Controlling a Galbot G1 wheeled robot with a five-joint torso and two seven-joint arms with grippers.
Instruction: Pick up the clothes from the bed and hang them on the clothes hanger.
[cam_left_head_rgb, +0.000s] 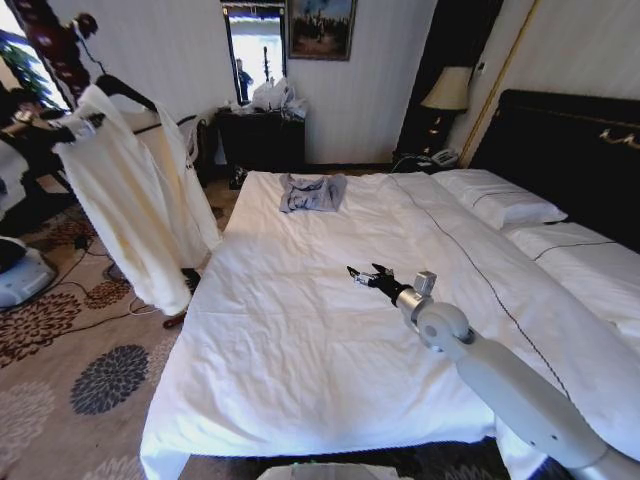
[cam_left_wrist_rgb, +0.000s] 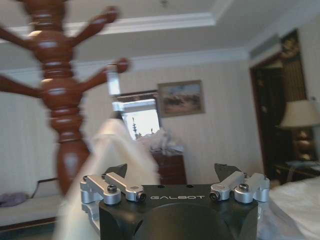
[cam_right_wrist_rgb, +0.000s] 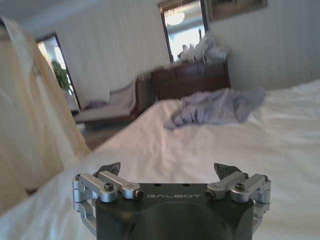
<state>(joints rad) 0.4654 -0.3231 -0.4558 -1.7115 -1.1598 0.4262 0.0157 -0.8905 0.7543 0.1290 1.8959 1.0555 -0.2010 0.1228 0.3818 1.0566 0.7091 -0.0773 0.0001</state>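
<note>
Nearest the head camera, the right arm reaches out over the bed, its right pincer hovering well above the white duvet with jaws spread and nothing between them; the right wrist view shows the same gap, with bare duvet beyond the fingertips.

From that pincer the cream long-sleeved shirt lies well off to the robot's left and farther away, beyond the bed's left edge. It hangs with its long axis vertical, shoulders up and hem near the carpet, draped on the black clothes hanger beside the turned wooden coat stand. The left arm is plainly the nearer one: the left pincer sits at the shirt's shoulder, high on the left. In the left wrist view its jaws stand wide apart and the cream cloth runs just beside one fingertip; whether cloth and finger touch is hard to say, but nothing is clamped.

On the bed's far end lies the small grey-blue garment, well apart from the right pincer. By my reading the hanging is essentially done.
</note>
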